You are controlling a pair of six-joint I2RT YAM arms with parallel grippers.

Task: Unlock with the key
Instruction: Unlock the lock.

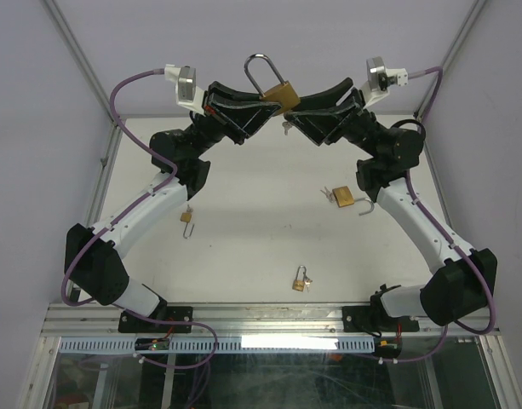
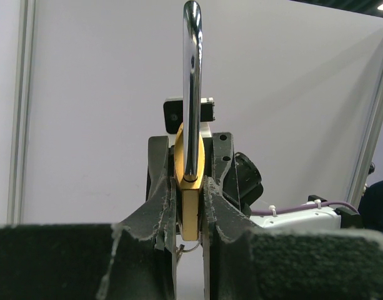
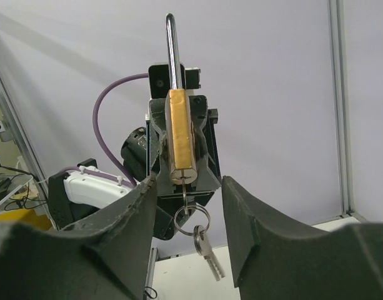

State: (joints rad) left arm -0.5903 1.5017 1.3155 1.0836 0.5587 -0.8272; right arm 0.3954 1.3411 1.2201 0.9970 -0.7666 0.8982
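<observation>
1. Lowest in the overhead view, three loose locks lie on the white table (image 1: 243, 187): a small padlock (image 1: 301, 279) at lower centre, a second small padlock (image 1: 186, 217) left of centre, and a larger padlock (image 1: 343, 197) right of centre. None appears to belong to this step.

2. At the top centre of that view, the left gripper (image 2: 190, 200) is clamped tight on the body of the brass padlock (image 3: 180, 137), with its shackle (image 2: 192, 87) upright.

3. The inserted key (image 3: 185, 195) projects from the lock's underside. A key ring (image 3: 192, 220) and a spare key (image 3: 210, 253) hang below it.

4. The right gripper (image 3: 189, 187) stands partly open, one finger on each side of the key, holding nothing.

5. Step in hand, as judged: gripping the key.
   - Close on the key's bow, not on the ring.
   - Centre the fingers so that closing does not push the key sideways.
   - Rotate about the key's own axis while the left gripper holds the body fixed.
   - Keep clear of the dangling spare key.
</observation>
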